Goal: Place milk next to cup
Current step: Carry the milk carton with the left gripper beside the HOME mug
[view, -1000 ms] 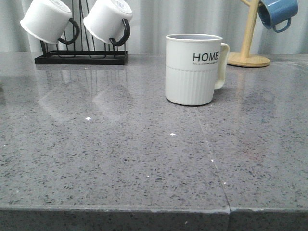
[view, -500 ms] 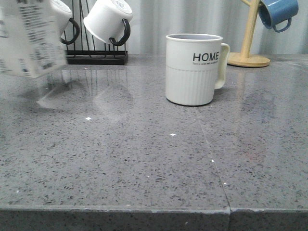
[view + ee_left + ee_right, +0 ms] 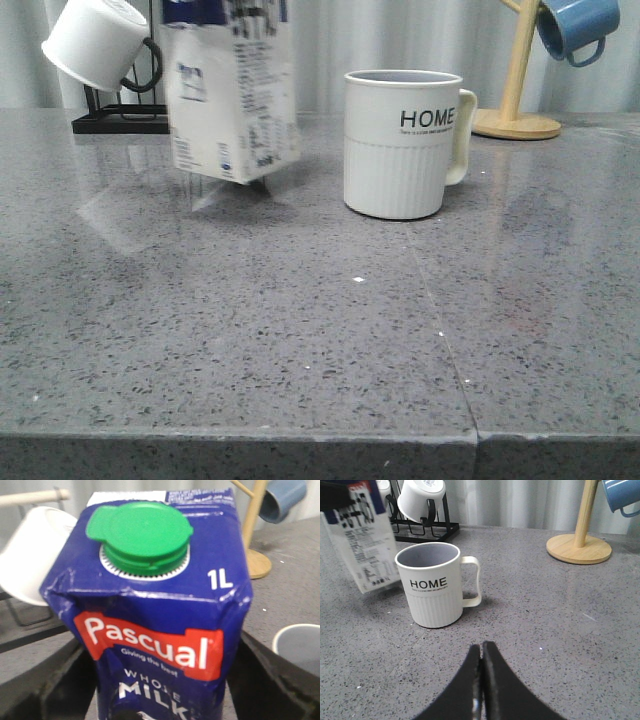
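Observation:
The milk (image 3: 232, 90) is a white carton with a dark blue top, hanging tilted just above the grey table, a short gap to the left of the cup. The cup (image 3: 400, 145) is an off-white ribbed mug lettered "HOME", upright, handle to the right. In the left wrist view my left gripper (image 3: 162, 700) is shut on the milk (image 3: 160, 610), with dark fingers (image 3: 65, 680) on both sides below its green cap; the cup's rim (image 3: 300, 642) shows beside it. My right gripper (image 3: 481, 652) is shut and empty, well above the table in front of the cup (image 3: 432, 587).
A black rack (image 3: 120, 120) with a white mug (image 3: 95, 40) stands at the back left, partly behind the carton. A wooden mug stand (image 3: 517, 120) with a blue mug (image 3: 575, 25) stands at the back right. The table's front edge (image 3: 320, 437) is near.
The milk came into the front view from the left and moved right toward the cup, now covering the second white rack mug. The cup has not moved.

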